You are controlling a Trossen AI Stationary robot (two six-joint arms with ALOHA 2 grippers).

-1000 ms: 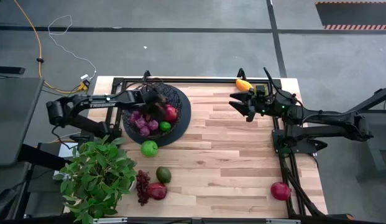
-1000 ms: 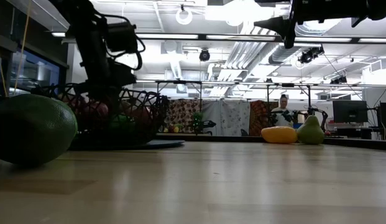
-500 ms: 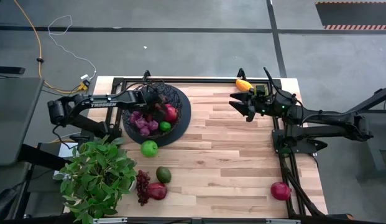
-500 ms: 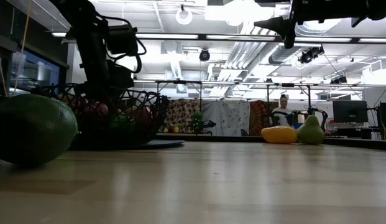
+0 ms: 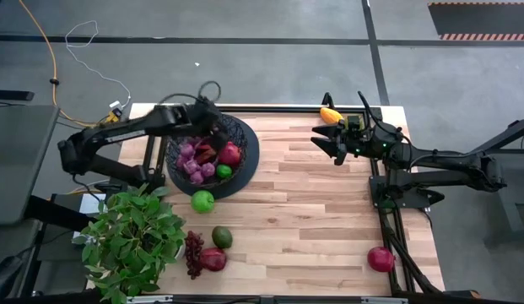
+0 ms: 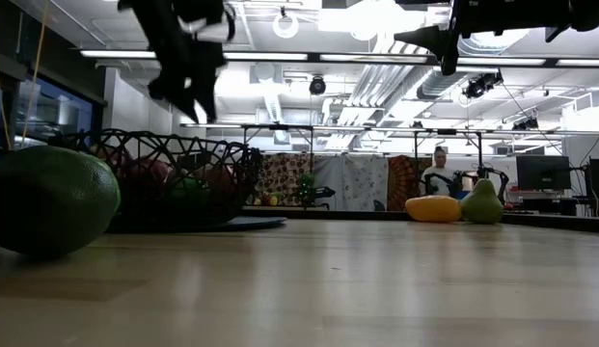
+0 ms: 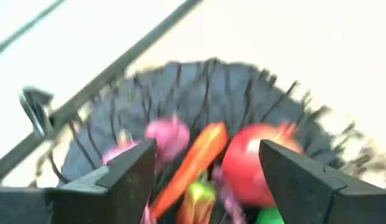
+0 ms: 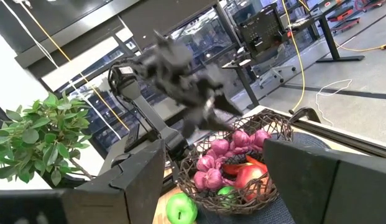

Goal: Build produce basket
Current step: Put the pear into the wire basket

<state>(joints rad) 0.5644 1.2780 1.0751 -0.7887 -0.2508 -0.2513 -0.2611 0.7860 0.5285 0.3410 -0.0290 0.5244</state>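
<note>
High view: basket (image 5: 245, 150) sat near the table's (image 5: 329, 219) far left corner; inside it were purple bulbs (image 5: 192, 165), a red chili (image 5: 206, 154), a pomegranate (image 5: 231, 154) and a green apple (image 5: 224, 171); left gripper (image 5: 213, 125) hung over the basket's far rim, holding nothing. A second apple (image 5: 202, 201) lay on the table just outside the basket's near rim; nearer the front edge lay an avocado (image 5: 222, 237), dark grapes (image 5: 192, 253) and another pomegranate (image 5: 213, 259), beside a plant (image 5: 133, 241) at the near left corner. A third pomegranate (image 5: 380, 258) lay by the near right corner; a pepper (image 5: 331, 115) lay at the far edge; right gripper (image 5: 329, 141) waited just in front of it, fingers spread and empty.

Low view: left gripper (image 6: 195, 92) was above the basket (image 6: 174, 183), clear of the rim; an avocado (image 6: 50, 200) loomed at the left; the pepper (image 6: 433, 208) and a green pear-shaped fruit (image 6: 482, 203) lay far back on the table; a person (image 6: 439, 169) was in the room beyond.

Left wrist view: fingers (image 7: 133, 180) stood apart with nothing between them; below were the chili (image 7: 193, 162), a pomegranate (image 7: 258, 165) and purple bulbs in the basket (image 7: 242, 93).

Right wrist view: fingers (image 8: 140, 177) parted, empty; the basket (image 8: 267, 124), an apple (image 8: 180, 208) and the plant (image 8: 40, 137) showed beyond.
</note>
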